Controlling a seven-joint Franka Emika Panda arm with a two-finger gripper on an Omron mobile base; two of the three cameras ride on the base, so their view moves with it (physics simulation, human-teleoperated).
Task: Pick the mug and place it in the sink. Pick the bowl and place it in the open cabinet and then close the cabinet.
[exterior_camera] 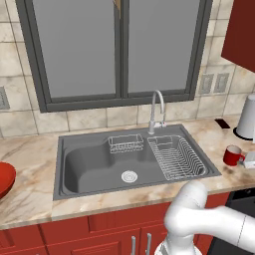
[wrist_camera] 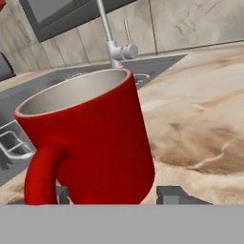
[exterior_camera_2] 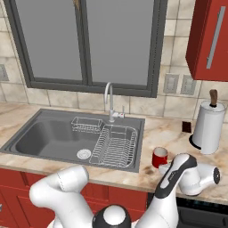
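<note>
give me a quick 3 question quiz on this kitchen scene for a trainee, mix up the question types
1. True or false: the mug lies inside the sink.
2. The bowl sits on the counter to which side of the sink in the left base view? A left B right
3. Fill in: the gripper's fingertips stand on either side of the ____.

Key: 1 false, it stands on the counter. 2 A. 3 mug.
</note>
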